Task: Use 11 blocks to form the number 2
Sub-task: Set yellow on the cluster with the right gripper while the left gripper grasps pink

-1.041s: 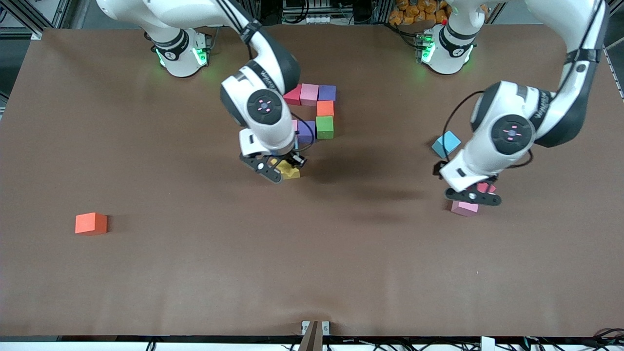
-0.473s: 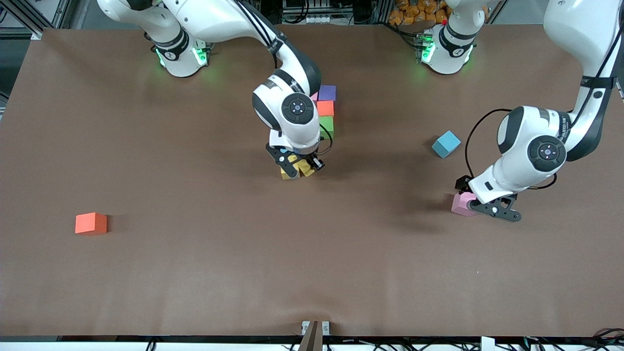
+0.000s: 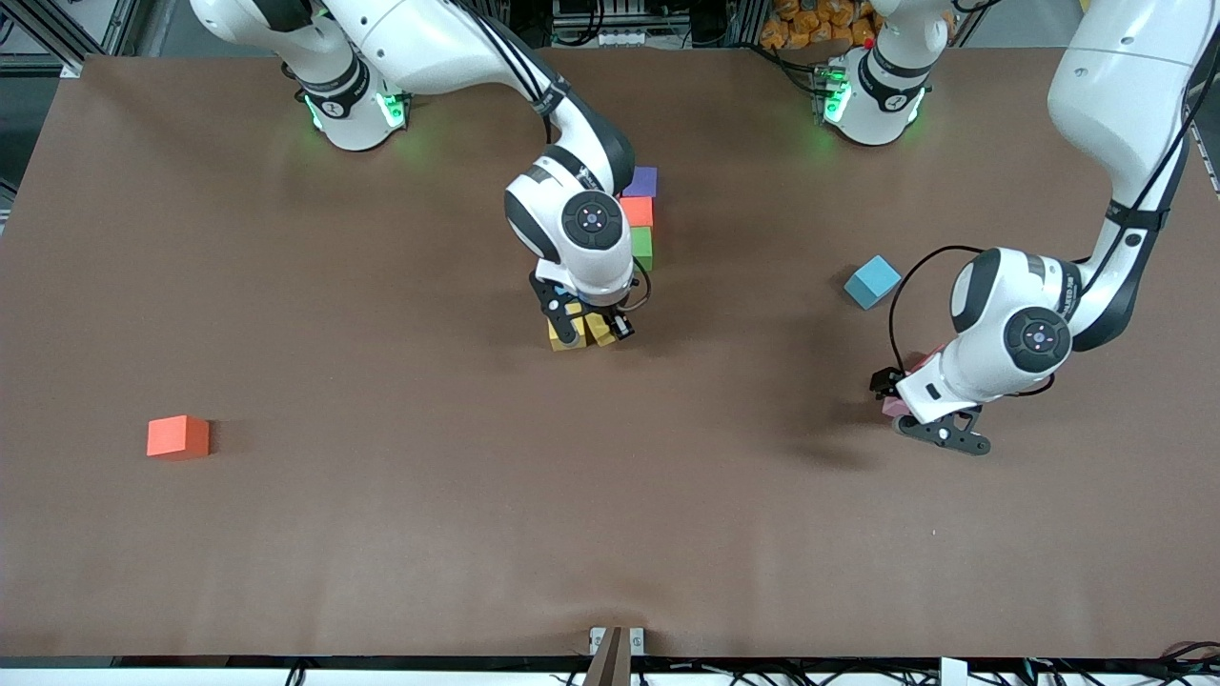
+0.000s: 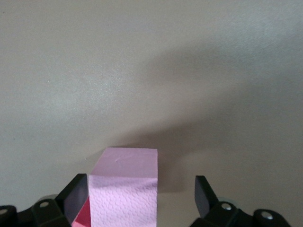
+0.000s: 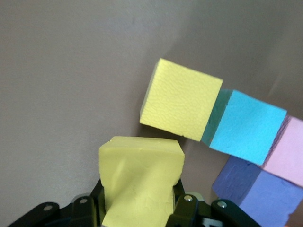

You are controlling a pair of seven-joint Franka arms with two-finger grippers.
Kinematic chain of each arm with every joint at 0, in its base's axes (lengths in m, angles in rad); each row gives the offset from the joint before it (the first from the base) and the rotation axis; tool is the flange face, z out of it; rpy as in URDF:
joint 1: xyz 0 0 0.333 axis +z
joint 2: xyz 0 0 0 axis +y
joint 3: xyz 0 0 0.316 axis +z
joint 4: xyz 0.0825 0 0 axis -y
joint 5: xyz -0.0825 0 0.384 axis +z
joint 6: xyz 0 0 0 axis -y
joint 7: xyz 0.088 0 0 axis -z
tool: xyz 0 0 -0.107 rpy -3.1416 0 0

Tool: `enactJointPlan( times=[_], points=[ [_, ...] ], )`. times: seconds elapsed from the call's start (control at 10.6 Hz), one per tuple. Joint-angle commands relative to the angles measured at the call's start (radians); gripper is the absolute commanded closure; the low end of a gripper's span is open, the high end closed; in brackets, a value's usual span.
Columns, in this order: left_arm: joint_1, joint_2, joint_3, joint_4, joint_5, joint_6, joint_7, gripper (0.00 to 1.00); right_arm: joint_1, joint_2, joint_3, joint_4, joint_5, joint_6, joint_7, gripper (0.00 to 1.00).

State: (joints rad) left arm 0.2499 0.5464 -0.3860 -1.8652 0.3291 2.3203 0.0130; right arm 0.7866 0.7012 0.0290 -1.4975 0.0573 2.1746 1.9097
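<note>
Overhead, brown table [image 3: 381,534] bears blocks [image 3: 177,436]; metal framing [image 3: 57,29] edges it.

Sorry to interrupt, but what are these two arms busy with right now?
They are laying foam blocks out as a digit 2. The right hand is shut on a yellow block, squeezing it, beside another yellow block at the edge of the part-built figure. The left hand is open around a pink block toward the left arm's end of the table.
</note>
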Motion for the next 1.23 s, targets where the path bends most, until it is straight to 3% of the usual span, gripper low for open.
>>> enactJointPlan(
  times=[0.0,0.76,1.14],
  points=[
    [0.002,0.018,-0.004,0.029,0.038,-0.001,-0.005,0.00,0.025,0.038,-0.004,0.031,-0.016,0.017,0.069,1.00],
    [0.032,0.081,-0.004,0.021,0.065,0.007,0.007,0.02,0.023,0.052,-0.011,0.020,-0.097,0.021,0.236,1.00],
    [0.029,0.087,-0.004,0.020,0.067,0.007,0.007,0.21,0.022,0.057,-0.011,0.010,-0.105,0.025,0.238,1.00]
  ],
)
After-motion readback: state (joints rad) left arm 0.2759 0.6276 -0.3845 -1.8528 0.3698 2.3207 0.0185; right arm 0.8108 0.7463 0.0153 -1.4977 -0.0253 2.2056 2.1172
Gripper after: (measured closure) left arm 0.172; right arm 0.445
